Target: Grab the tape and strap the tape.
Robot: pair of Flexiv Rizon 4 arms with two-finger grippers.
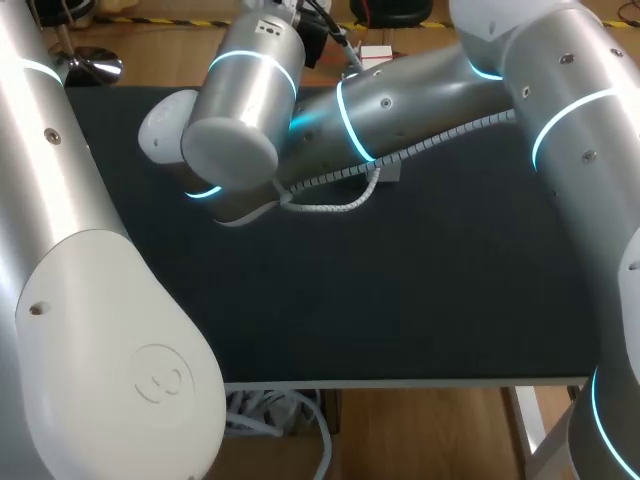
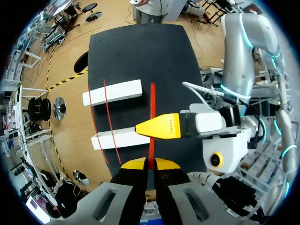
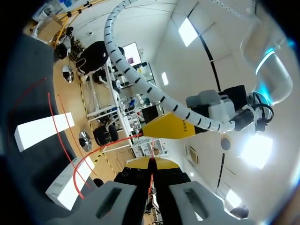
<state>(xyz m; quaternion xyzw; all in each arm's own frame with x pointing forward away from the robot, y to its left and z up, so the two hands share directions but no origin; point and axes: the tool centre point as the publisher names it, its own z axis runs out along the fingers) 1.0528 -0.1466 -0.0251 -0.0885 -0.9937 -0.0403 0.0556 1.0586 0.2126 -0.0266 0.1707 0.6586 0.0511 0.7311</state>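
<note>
The tape is a thin red strip (image 2: 152, 103) running across the black table mat (image 2: 136, 47). My left gripper (image 2: 150, 163) is shut on its near end, high above the mat. A yellow finger (image 2: 161, 126) of my right gripper crosses the strip just ahead of it. In the right wrist view my right gripper (image 3: 151, 162) is shut on a red strand (image 3: 151, 180), with a yellow finger (image 3: 168, 127) of the left gripper just ahead. More red strands (image 2: 105, 108) arc over two white blocks (image 2: 112, 92) (image 2: 117, 138). In the head view the fingers of both grippers are out of frame.
My right arm (image 1: 400, 110) reaches across the far side of the mat (image 1: 400, 300) to the left, its coiled cable (image 1: 340, 200) hanging beneath. My left arm (image 1: 90, 300) fills the near left. The white blocks (image 3: 42, 130) (image 3: 70, 185) lie side by side.
</note>
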